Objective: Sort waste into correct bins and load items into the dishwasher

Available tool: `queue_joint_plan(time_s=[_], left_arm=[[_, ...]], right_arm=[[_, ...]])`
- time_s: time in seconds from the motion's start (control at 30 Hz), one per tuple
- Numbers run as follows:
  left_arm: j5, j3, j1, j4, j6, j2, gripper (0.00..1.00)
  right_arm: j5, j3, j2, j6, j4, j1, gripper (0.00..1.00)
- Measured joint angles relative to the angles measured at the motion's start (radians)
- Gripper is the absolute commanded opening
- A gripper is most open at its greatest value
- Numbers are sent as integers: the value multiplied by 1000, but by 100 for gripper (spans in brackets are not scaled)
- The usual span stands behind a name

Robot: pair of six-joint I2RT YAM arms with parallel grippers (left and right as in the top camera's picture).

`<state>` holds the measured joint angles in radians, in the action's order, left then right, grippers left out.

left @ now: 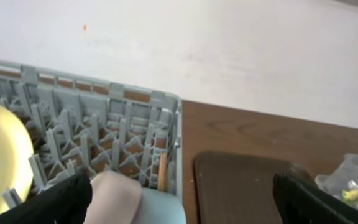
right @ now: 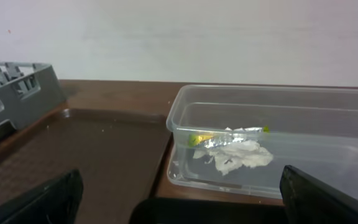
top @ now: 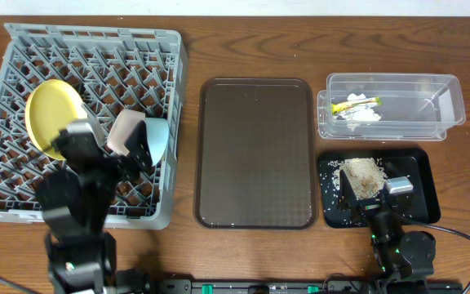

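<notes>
**Dishes Racked**

Left gripper (top: 108,147) and right gripper (top: 371,192) are spread, empty. Breakable bowls (top: 125,131) and plate (top: 51,114) are stood in the rack (top: 96,33); rims are best gripped. Light wrapper (top: 364,103) and tissue (top: 362,116) are binned in the far tub (top: 419,102).

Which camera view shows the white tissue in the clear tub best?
The right wrist view: the tissue lies close and large, seen through the wall of the clear tub. The overhead shows it small, from above. The left wrist shows only the tub's corner, blurred.
</notes>
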<state>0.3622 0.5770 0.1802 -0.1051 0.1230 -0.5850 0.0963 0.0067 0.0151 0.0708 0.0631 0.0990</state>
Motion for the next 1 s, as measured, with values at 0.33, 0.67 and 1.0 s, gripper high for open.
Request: queue_joint_plan(time_s=[0.33, 0.67, 1.0], left_arm=[[-137, -215, -106, 31, -9, 301, 94], [-210, -378, -145, 35, -70, 539, 94], [-212, -567, -145, 129, -76, 575, 95]], right_arm=[[0, 0, 0, 0, 0, 0, 99], [0, 0, 0, 0, 0, 0, 99], [0, 0, 0, 0, 0, 0, 99]])
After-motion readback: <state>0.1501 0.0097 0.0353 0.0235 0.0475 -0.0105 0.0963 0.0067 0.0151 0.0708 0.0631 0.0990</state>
